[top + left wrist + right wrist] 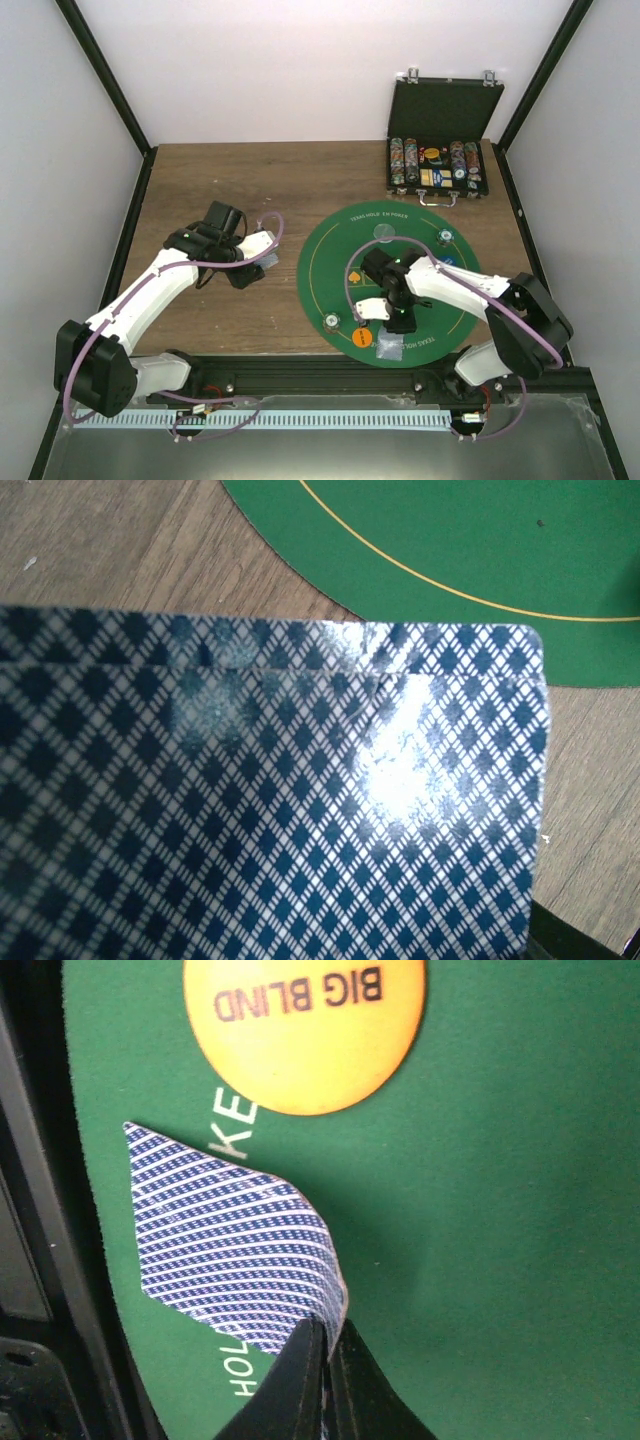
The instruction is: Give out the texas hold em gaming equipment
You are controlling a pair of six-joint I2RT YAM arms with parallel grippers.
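My right gripper (328, 1345) is shut on the corner of a blue-backed playing card (230, 1240), which bends up from the green mat (500, 1210) near its front edge. An orange "BIG BLIND" disc (305, 1025) lies just left of it. In the top view this gripper (400, 322) is over the mat's near part, with the card (388, 346) and the orange disc (360, 339) beside it. My left gripper (252, 268) hovers over the wood left of the mat, holding a stack of blue-backed cards (270, 800) that hides its fingers.
A striped chip (331, 322) lies at the mat's left, another (445, 237) at the far right, and a pale disc (384, 233) at the far side. The open black chip case (440, 165) stands behind the mat (330, 260). A black rail (300, 372) runs along the front.
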